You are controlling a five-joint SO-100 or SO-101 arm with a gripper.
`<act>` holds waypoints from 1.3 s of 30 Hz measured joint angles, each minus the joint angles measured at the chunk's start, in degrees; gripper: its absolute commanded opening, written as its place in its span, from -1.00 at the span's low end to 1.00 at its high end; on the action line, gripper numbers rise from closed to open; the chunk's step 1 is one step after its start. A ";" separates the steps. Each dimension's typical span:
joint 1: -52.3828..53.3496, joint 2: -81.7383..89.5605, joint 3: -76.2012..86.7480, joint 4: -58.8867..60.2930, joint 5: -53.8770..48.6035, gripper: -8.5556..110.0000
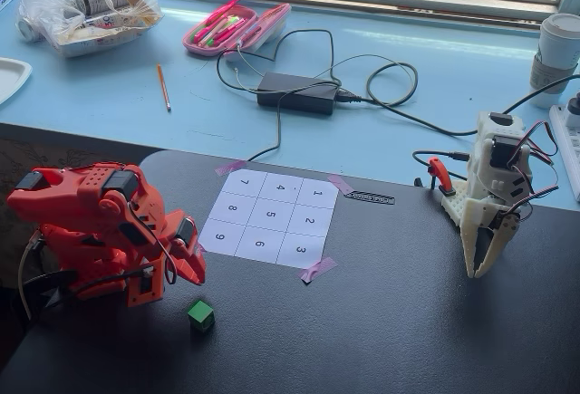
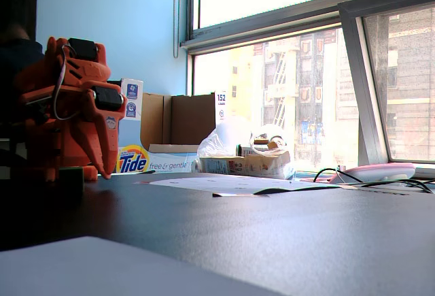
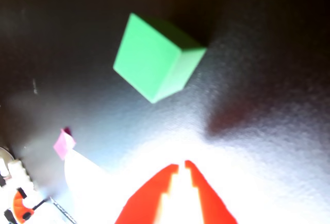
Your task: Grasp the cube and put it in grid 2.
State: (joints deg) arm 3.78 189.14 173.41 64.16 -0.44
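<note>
Wrist view: the cube (image 3: pixel 157 59), green, lies free on the dark bench (image 3: pixel 268 80) ahead of the red gripper (image 3: pixel 181 166); we read its fingers (image 3: pixel 149 198) as nearly together, only a thin slit between the tips, nothing between them. We judge the arm folded low beside its base as a rest pose, the grasp not yet begun.

A fixed view from above: the cube (image 1: pixel 201 315) sits near the gripper (image 1: pixel 192 272), off the numbered sheet, well apart from grid 2 (image 1: pixel 310 221), which is the middle cell of the sheet's right column (between cells 1 and 3). Pink tape (image 1: pixel 317 270) pins the sheet's corners, presumably so it stays put. A white arm (image 1: pixel 489 195) stands idle at the right.

Another fixed view, low at bench level: it shows the gripper (image 2: pixel 105 170) pointing down, its tips clear of the bench; the sheet (image 2: pixel 224 184) is edge-on, numbers unreadable, and the cube we cannot make out for certain
</note>
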 measured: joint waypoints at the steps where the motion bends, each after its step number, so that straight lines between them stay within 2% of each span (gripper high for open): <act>1: 0.00 0.00 0.00 0.00 0.00 -0.85; 39: -0.18 -0.70 -0.79 0.09 0.00 -0.85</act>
State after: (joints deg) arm 3.60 188.44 172.62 64.25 -0.44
